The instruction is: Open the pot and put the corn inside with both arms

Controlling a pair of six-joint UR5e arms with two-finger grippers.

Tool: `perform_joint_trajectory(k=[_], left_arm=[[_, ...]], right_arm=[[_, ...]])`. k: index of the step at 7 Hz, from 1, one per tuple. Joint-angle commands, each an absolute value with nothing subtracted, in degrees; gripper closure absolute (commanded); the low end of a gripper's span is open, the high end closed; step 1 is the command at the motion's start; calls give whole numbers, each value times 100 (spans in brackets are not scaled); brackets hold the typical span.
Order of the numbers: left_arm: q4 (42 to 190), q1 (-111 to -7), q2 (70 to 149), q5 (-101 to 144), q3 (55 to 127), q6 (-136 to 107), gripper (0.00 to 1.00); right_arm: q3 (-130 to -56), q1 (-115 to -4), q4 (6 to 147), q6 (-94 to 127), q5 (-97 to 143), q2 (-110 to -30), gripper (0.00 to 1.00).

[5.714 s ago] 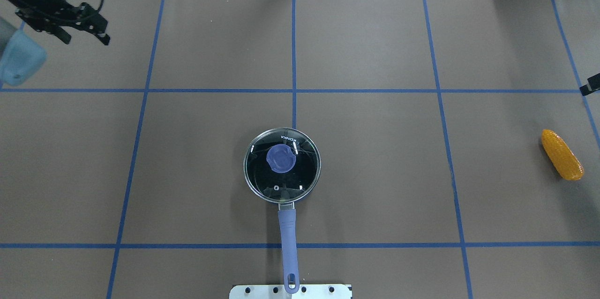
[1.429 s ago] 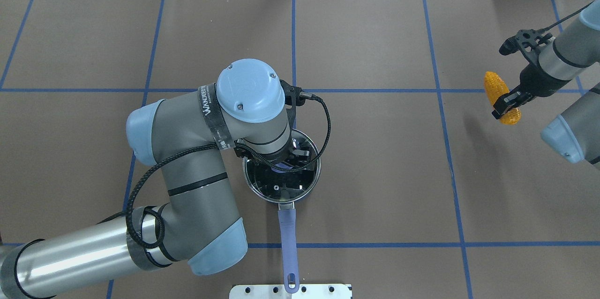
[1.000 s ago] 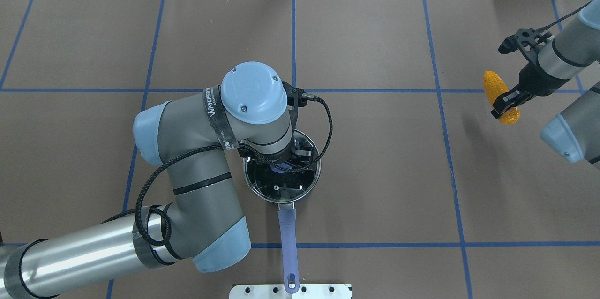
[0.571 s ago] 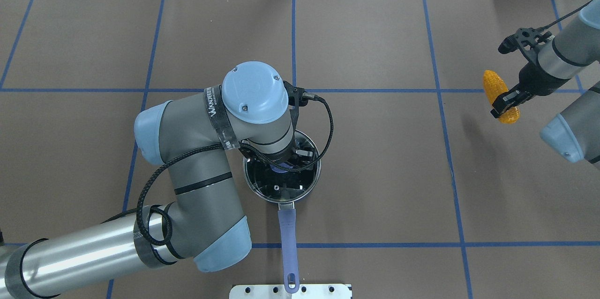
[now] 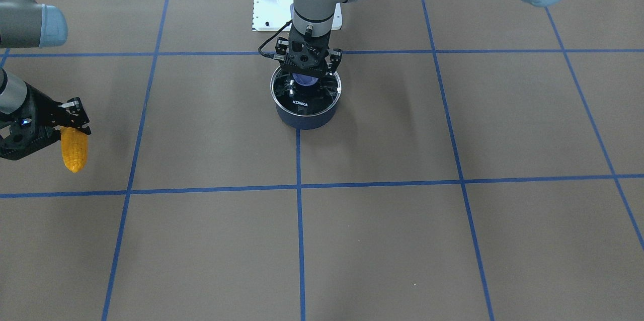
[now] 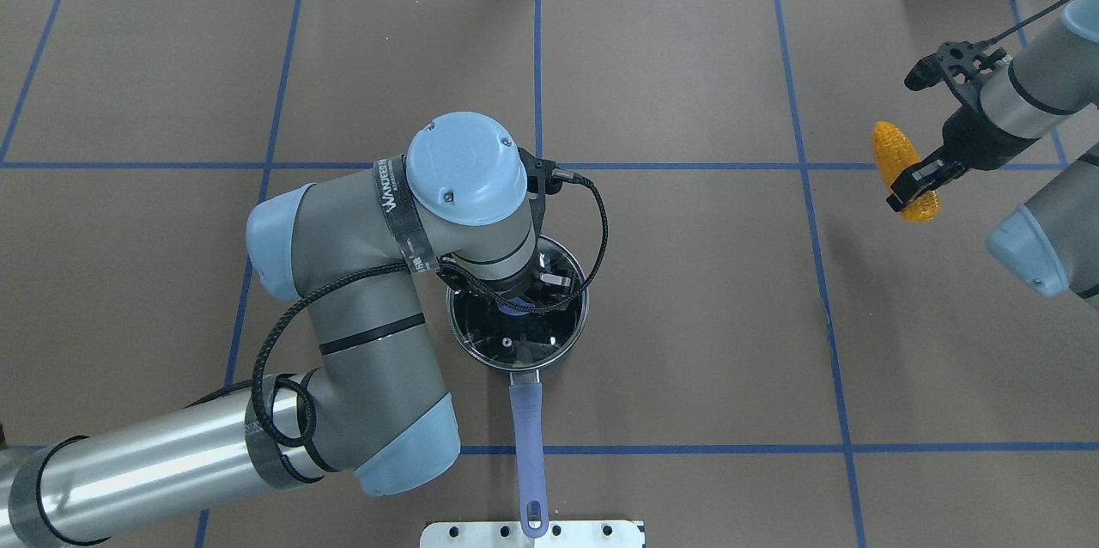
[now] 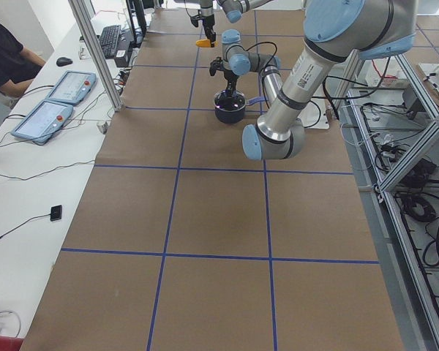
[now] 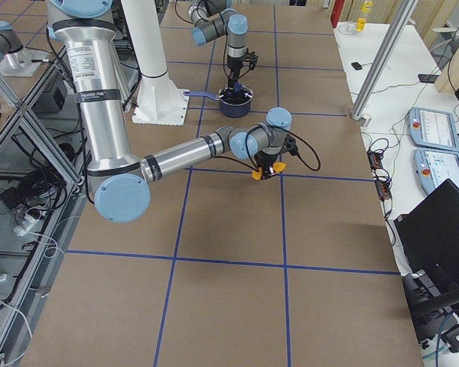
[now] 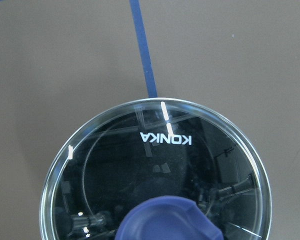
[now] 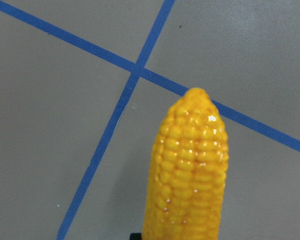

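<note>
The dark blue pot [image 5: 304, 118] stands mid-table, its long handle [image 6: 526, 428] pointing at the robot. The glass KONKA lid [image 5: 307, 102] sits on it and also shows in the left wrist view [image 9: 165, 160]. My left gripper [image 5: 304, 79] is down over the lid, partly closed, with fingers either side of the blue knob [image 9: 167, 222]. In the overhead view the wrist hides most of it [image 6: 519, 303]. My right gripper [image 6: 914, 183] is shut on the yellow corn [image 6: 889, 149] and holds it above the table at the far right. The corn also shows in other views [image 5: 74, 152] [image 10: 187, 175].
A white mounting plate [image 6: 455, 535] lies at the table's near edge behind the pot handle. Blue tape lines [image 6: 807, 166] grid the brown table cover. A side table with control pendants [image 7: 66, 88] and a seated person runs along the far edge.
Since the earliest frame the left arm has come over the lid and the right gripper has lifted the corn. In the last second the corn shifted slightly left; the left arm barely moved.
</note>
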State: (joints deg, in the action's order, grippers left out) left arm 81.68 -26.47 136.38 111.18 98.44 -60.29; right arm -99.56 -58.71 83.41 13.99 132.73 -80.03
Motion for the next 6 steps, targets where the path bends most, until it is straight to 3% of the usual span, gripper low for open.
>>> perform_joint_trajectory(k=[1,6], left_arm=[[8122,-2934,13623,11170,10184,-5977,37],[8086,-4260,12684,11962,10635,-4479,37]], right_arm=[[-9976,-5645,8341,1955,13324,-7667,85],[-10011,-4002,8341,4840,13061,-5856,85]])
